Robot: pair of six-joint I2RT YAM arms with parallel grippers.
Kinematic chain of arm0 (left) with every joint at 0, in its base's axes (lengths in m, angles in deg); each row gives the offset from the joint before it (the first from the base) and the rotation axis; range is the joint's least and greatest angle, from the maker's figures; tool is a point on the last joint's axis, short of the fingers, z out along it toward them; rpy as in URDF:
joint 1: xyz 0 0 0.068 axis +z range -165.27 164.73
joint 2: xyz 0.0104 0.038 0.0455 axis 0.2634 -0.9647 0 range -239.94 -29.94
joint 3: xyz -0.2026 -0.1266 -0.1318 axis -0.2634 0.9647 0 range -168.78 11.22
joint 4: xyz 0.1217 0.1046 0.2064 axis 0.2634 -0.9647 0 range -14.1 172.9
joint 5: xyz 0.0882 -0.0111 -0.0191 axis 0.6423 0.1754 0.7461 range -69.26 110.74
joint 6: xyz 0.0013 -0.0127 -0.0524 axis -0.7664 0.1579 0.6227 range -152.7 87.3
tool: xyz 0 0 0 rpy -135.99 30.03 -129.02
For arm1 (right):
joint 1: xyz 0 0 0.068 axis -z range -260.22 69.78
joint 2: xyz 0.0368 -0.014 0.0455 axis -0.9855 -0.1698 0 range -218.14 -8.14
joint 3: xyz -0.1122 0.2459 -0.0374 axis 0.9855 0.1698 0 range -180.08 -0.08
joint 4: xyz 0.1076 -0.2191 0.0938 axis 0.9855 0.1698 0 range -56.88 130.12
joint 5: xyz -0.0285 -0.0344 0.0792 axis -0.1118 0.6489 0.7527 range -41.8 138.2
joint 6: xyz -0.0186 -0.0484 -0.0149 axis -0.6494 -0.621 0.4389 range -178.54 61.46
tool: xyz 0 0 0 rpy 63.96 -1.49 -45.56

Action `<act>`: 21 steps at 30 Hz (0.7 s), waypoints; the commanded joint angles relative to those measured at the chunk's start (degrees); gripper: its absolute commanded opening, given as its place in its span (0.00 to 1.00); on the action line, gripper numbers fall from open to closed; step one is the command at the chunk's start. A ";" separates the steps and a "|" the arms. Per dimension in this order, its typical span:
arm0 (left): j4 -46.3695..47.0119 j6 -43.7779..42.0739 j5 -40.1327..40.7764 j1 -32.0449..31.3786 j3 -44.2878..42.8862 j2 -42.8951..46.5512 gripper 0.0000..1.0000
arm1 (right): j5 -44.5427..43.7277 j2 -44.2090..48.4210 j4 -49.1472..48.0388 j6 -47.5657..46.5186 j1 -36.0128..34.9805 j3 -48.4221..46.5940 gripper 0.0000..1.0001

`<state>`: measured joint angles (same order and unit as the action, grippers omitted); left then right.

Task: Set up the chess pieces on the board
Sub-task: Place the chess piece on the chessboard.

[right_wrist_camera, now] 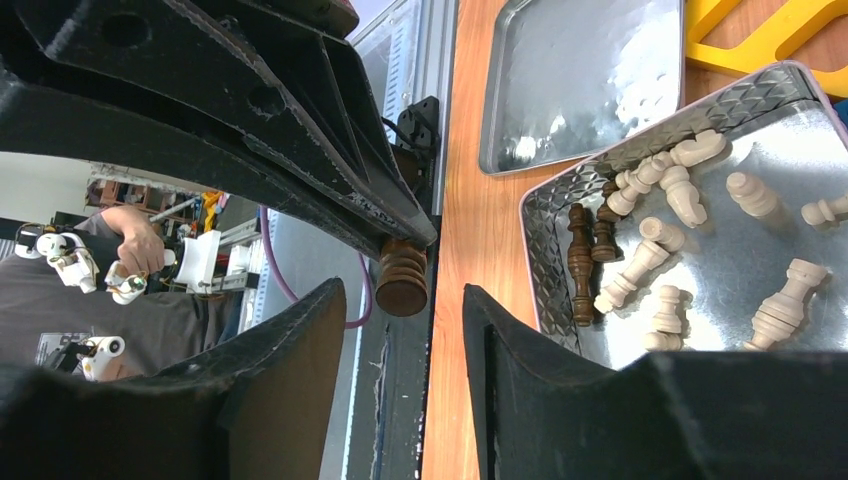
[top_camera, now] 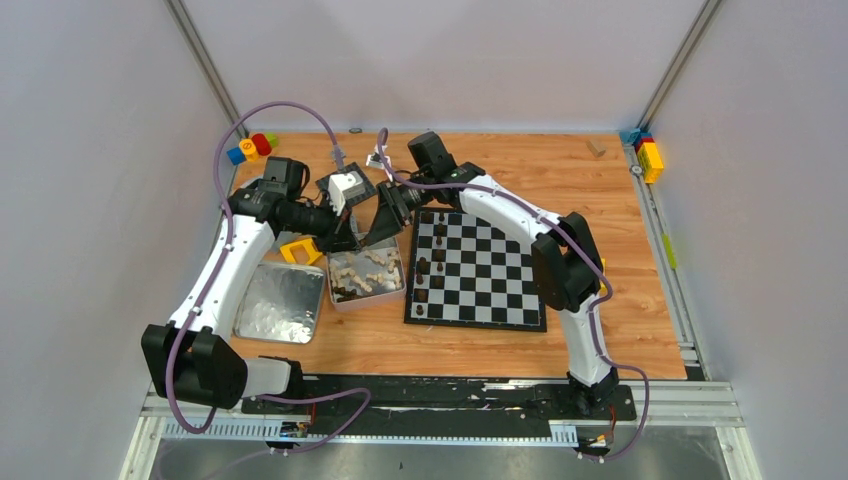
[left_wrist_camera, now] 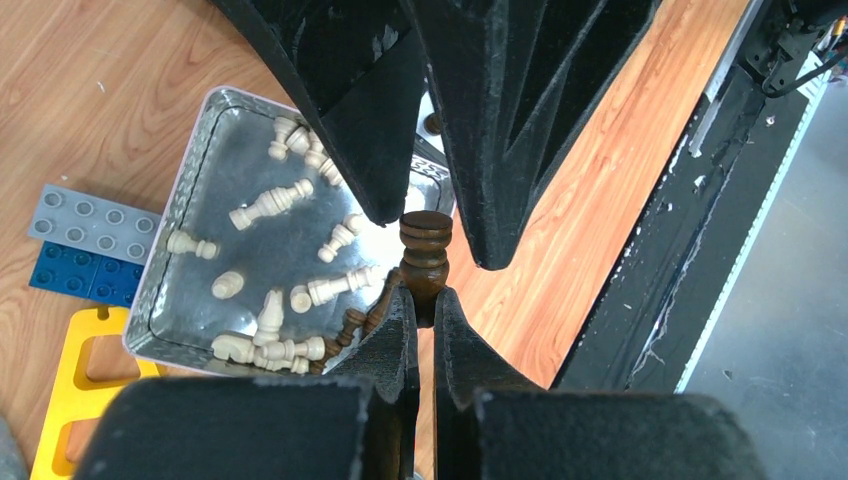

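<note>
My left gripper [left_wrist_camera: 421,300] is shut on a dark brown chess piece [left_wrist_camera: 424,258] and holds it in the air above the edge of the metal tin [left_wrist_camera: 190,180]. My right gripper [right_wrist_camera: 402,292] is open, with one finger on each side of that piece [right_wrist_camera: 403,278] and not touching it. In the top view the two grippers, left [top_camera: 348,238] and right [top_camera: 378,232], meet over the tin [top_camera: 338,298], just left of the board [top_camera: 500,275]. Several dark pieces [top_camera: 424,268] stand along the board's left side. Cream and dark pieces [right_wrist_camera: 650,255] lie loose in the tin.
An empty tin lid [top_camera: 280,300] lies left of the tin. A yellow toy frame [top_camera: 298,250] and grey and blue studded plates [left_wrist_camera: 90,220] sit behind it. Coloured bricks [top_camera: 252,147] are at the back left and more [top_camera: 648,155] at the back right.
</note>
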<state>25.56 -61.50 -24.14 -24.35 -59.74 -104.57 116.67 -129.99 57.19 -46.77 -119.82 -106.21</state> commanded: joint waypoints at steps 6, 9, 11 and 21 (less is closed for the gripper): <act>1.43 0.67 -0.36 -0.66 -1.09 0.25 0.00 | 1.62 -0.74 -2.13 0.78 -0.46 -2.99 0.36; 1.49 0.67 -0.29 -0.67 -1.09 0.35 0.00 | 1.82 -0.89 -2.19 0.89 -0.53 -3.12 0.30; 1.46 0.68 -0.29 -0.72 -1.04 0.36 0.00 | 2.05 -0.90 -2.14 0.96 -0.57 -3.27 0.26; 2.14 0.80 -0.67 -0.89 -1.86 -0.37 0.21 | 1.61 -0.02 -2.21 3.24 0.68 -3.12 0.04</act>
<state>25.76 -61.37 -23.73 -24.90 -59.74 -104.70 117.02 -130.64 57.02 -45.46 -119.82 -107.26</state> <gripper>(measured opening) 0.109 0.222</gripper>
